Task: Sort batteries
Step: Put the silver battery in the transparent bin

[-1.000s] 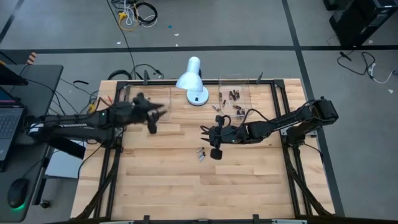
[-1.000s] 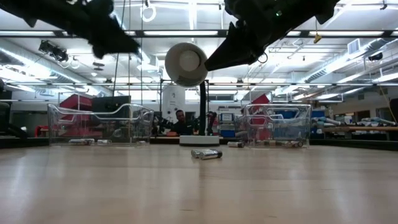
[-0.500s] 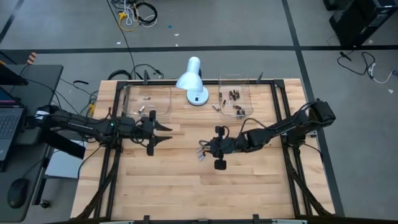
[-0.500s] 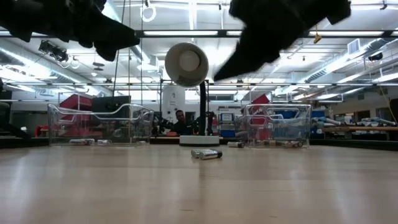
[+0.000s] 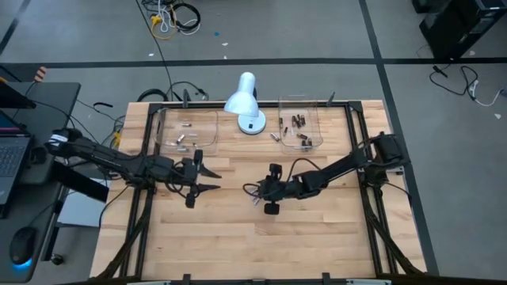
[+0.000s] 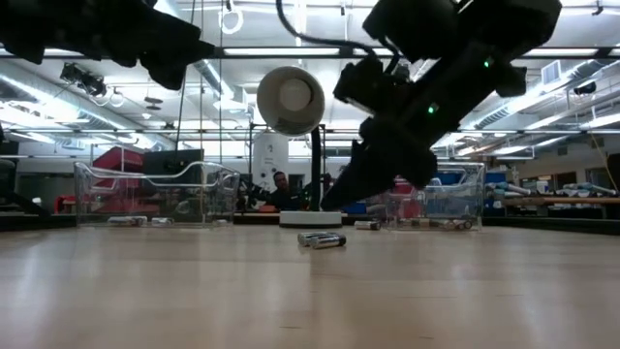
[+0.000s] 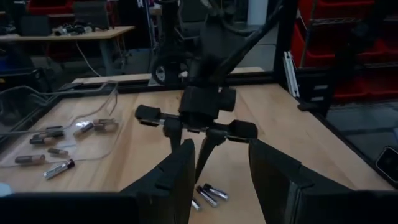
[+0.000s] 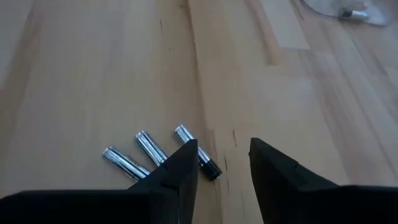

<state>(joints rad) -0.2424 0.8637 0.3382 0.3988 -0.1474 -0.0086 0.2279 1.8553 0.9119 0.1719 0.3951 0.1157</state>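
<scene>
1. The floor [image 5: 317, 32] around the table is grey, crossed by dark tape lines.
2. A tangle of yellow and black cables [image 5: 170, 17] lies on the floor beyond the far side of the table.
3. A dark side desk [image 5: 47, 99] stands to the left, holding a laptop [image 5: 9, 158]; a computer mouse [image 5: 22, 245] lies near it.
4. Long ceiling light strips [image 6: 291, 51] run across the room behind the table.
5. Red storage bins [image 7: 314, 37] fill shelving, and a workbench [image 7: 68, 32] stands farther back.
</scene>
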